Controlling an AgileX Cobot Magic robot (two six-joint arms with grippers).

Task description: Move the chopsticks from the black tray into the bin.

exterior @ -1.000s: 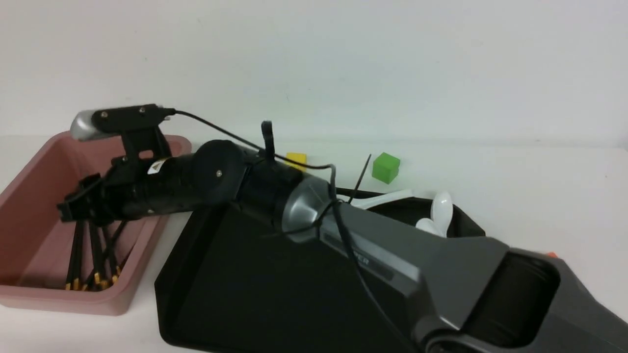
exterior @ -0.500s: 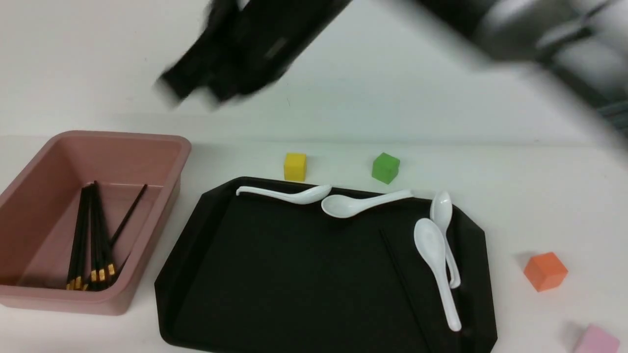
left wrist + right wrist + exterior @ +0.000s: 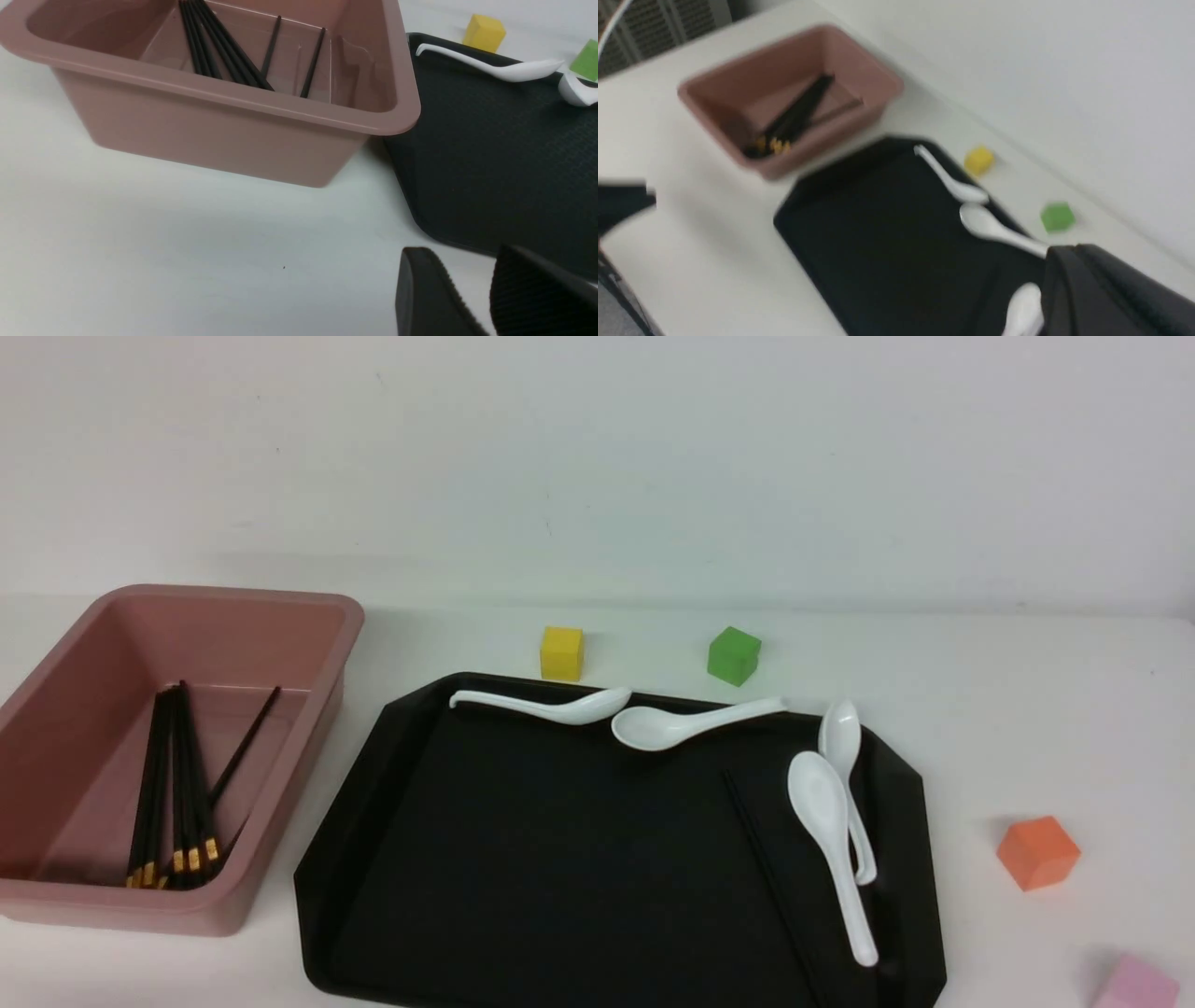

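Front view: tray (image 3: 523,859) holds four spoons (image 3: 826,803), one chopstick (image 3: 766,868).

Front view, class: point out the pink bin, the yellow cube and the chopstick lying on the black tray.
bin (image 3: 233,595): front view, far rim.
yellow cube (image 3: 562,653): front view, front face.
lone chopstick (image 3: 767,873): front view, middle of its shaft.
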